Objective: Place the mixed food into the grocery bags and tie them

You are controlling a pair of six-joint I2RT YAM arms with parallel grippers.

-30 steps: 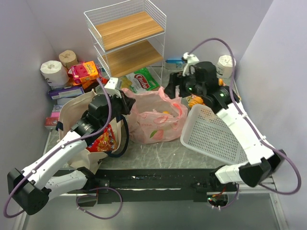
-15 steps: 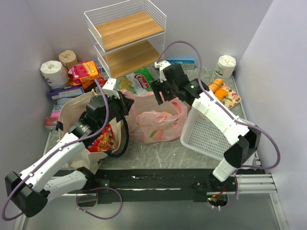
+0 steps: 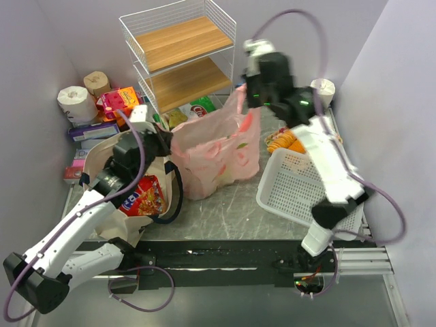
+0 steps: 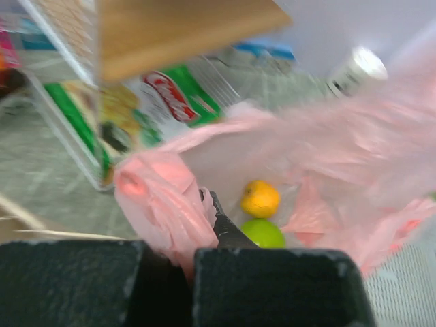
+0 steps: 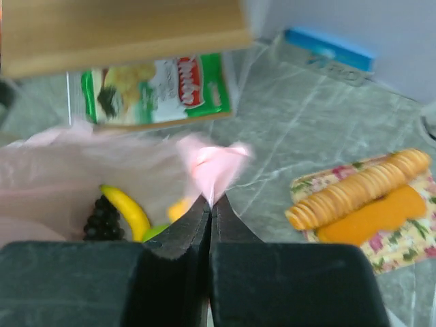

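**A:** Right tool (image 5: pixel 211 204): jaws together, pinching a thin, crumpled pink loop handle at upper centre of the overhead view.

**B:** Left tool (image 4: pixel 204 208)?

**A:** Clamping the other bunched handle, left of centre. The pink plastic bag (image 3: pixel 218 153) is stretching taut between them, mid-bench (image 3: pixel 231 211), on grey marbling.

**B:** Contents?

**A:** Round orange (image 4: pixel 260 198), glossy green apple (image 4: pixel 262 233), curved banana (image 5: pixel 126 210) and knobbly dark grapes (image 5: pixel 102 219) are lying inside. Canvas tote (image 3: pixel 99 155) is slumping at lower left, holding a shiny red packet (image 3: pixel 143 197).
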